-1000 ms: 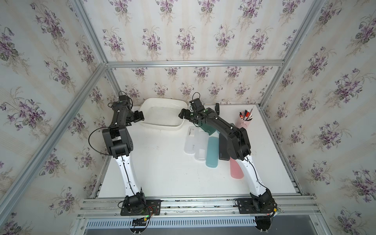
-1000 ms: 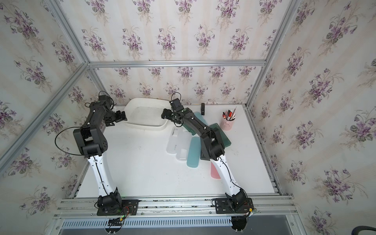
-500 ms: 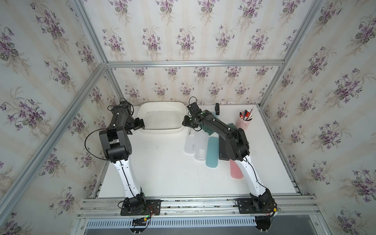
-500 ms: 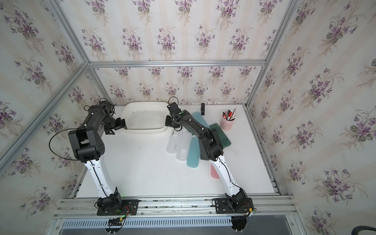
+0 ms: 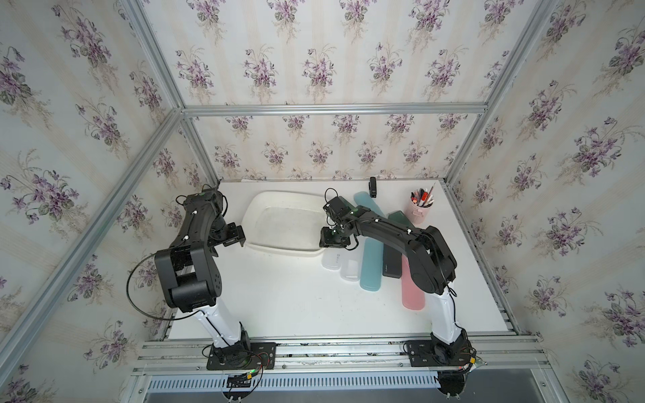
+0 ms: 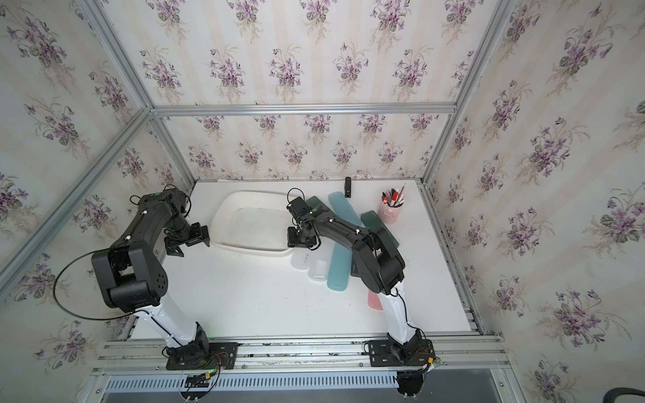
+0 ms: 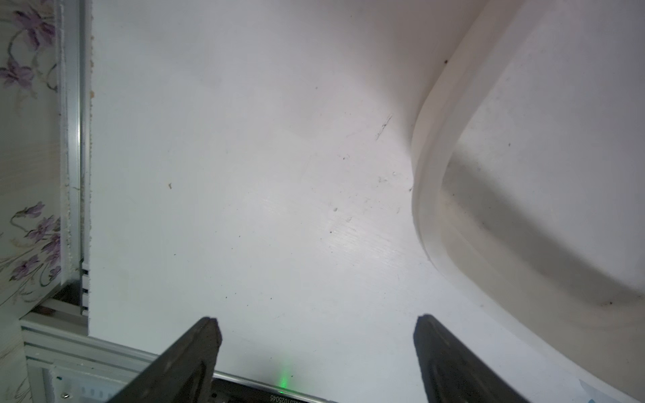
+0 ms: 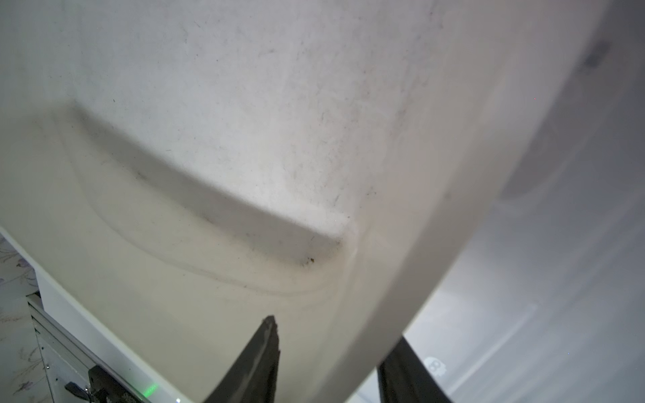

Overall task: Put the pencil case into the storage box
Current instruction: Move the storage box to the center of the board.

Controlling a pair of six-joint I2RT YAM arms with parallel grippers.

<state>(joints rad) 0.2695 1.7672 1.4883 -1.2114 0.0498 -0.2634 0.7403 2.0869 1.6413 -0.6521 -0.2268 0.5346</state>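
Note:
The storage box (image 5: 284,226), a shallow white tub, sits empty at the back middle of the table in both top views. Several pencil cases lie to its right: two translucent white ones (image 5: 333,260), a teal one (image 5: 370,268), a black one (image 5: 392,265) and a pink one (image 5: 412,293). My right gripper (image 5: 333,240) straddles the box's near right corner. In the right wrist view the rim (image 8: 401,279) passes between its fingers (image 8: 265,349), which are about half open. My left gripper (image 5: 237,235) stands open beside the box's left rim (image 7: 429,209), holding nothing.
A pink pen cup (image 5: 420,213) full of pens stands at the back right. A light blue case (image 5: 368,206) and a dark green case (image 5: 401,218) lie behind my right arm. A small black object (image 5: 372,186) stands by the back wall. Aluminium rails frame the table.
The storage box has slid toward the table's front, with both grippers moving along beside it. The right gripper's jaws are now about half open over the box's rim.

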